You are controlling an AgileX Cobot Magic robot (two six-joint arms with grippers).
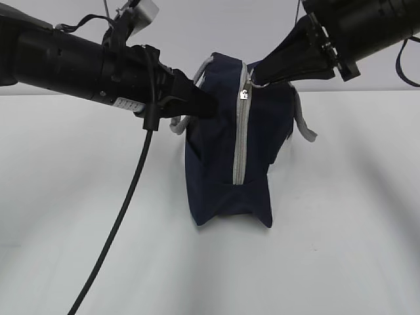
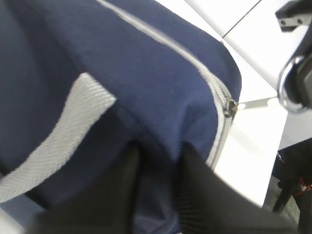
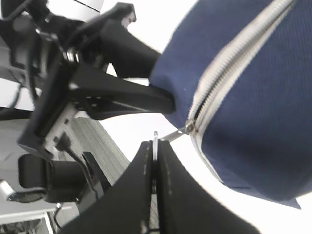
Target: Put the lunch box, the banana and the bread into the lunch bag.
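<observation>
The navy lunch bag (image 1: 220,170) stands on end on the white table, its grey zipper (image 1: 240,141) running down the side that faces the exterior view and zipped up most of the way. My left gripper (image 1: 207,105) has closed on the bag's upper left edge, and navy fabric (image 2: 158,195) fills the gap between its fingers (image 2: 122,190). My right gripper (image 3: 155,144) is shut on the metal ring pull (image 3: 155,138) near the zipper's top end. No lunch box, banana or bread shows in any view.
A grey strap handle (image 1: 306,128) hangs off the bag's right side and another (image 2: 58,141) crosses the left wrist view. A black cable (image 1: 125,210) drops from my left arm to the table (image 1: 341,249) in front.
</observation>
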